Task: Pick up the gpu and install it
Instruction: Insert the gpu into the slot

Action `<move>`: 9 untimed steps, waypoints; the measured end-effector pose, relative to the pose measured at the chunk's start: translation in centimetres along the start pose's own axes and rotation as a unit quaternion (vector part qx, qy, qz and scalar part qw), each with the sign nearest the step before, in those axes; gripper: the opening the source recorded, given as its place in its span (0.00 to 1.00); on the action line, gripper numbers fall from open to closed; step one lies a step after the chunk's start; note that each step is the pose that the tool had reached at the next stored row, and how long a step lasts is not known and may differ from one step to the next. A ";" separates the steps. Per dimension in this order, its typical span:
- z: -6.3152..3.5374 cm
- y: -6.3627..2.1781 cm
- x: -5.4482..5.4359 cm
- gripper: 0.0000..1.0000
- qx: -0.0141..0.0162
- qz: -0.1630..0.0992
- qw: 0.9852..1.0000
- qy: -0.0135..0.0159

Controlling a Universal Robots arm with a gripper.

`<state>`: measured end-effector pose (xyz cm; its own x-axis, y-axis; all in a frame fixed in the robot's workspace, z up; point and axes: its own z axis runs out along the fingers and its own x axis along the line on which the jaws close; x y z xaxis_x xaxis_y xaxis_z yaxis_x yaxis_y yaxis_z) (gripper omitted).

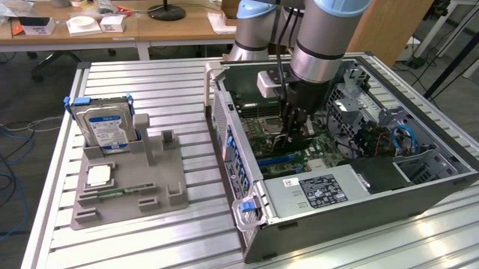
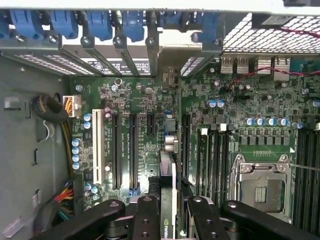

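Gripper point(image 2: 167, 212) clamps gpu point(image 2: 167, 200) edge-on betw fingers, card upright just above motherboard point(image 2: 140, 100) slots, inside open pc case point(image 1: 247, 224). Further off on exterior view's left: grey holder point(image 1: 142, 190) w/ hard drive point(image 1: 105, 126).

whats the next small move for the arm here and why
Probably ease straight down. The gripper is shut on the gpu, held edge-on above the motherboard inside the computer case, and the card does not look seated in a slot yet.

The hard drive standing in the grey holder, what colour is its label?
Blue and white, clearest in the exterior view.
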<state>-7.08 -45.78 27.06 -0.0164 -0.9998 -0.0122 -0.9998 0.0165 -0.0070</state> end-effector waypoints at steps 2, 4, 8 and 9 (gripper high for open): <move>0.02 0.11 0.0 0.26 0.000 0.000 1.000 0.000; 0.06 0.22 0.0 0.26 0.000 0.000 1.000 0.000; 0.11 0.43 -0.1 0.26 0.000 0.000 1.000 0.000; 0.11 0.44 -0.1 0.26 0.000 0.000 1.000 0.000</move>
<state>-7.51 -45.68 26.95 -0.0162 -0.9998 -0.0121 -0.9998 0.0163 -0.0078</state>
